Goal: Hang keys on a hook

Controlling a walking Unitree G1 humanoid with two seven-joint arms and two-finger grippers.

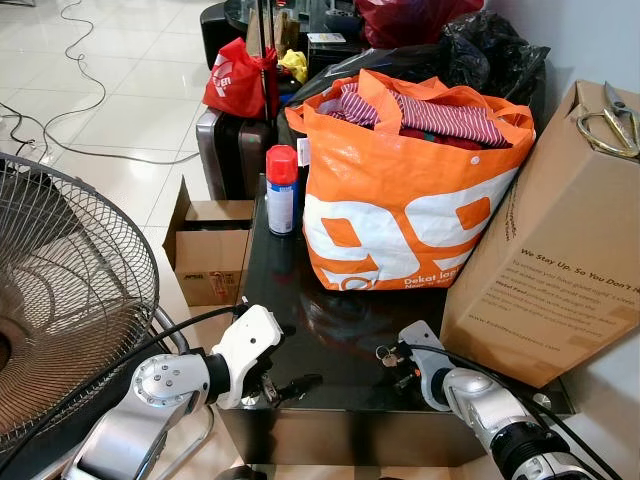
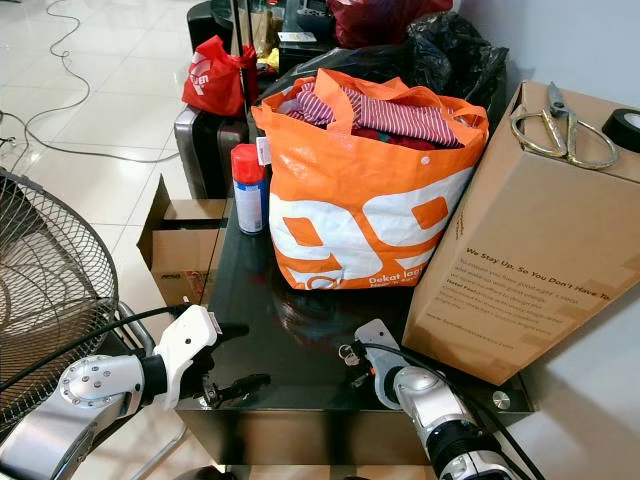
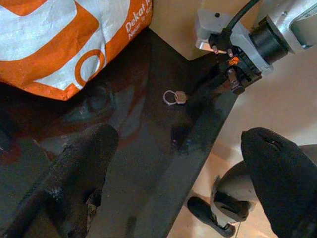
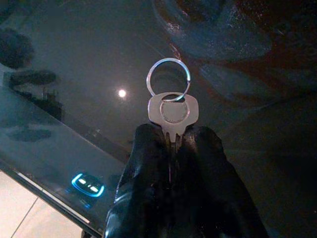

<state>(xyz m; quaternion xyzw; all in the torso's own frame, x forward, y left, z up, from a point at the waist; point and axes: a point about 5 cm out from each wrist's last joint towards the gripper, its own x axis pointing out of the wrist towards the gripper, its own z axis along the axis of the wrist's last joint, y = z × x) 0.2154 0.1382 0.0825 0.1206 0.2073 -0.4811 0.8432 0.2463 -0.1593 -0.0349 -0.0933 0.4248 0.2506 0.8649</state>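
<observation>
Dark glass made up the worktop (image 1: 330,340), crowded along its back edge by an orange bag (image 1: 400,200), a spray can (image 1: 282,190) and a tilted cardboard box (image 1: 560,250) with scissors (image 1: 610,125) lying on top. Near the front edge, the right tool (image 1: 392,358) was clenched on the key (image 4: 168,113), pinching its blade so that the head and the ring (image 4: 168,79) stuck out free beyond the fingertips, probably to leave the ring clear for slipping over a hook. No hook could be made out. The left tool (image 1: 285,388) hovered over the front left corner with its fingers (image 3: 74,168) spread apart and holding nothing, seemingly kept aside as a spare.
</observation>
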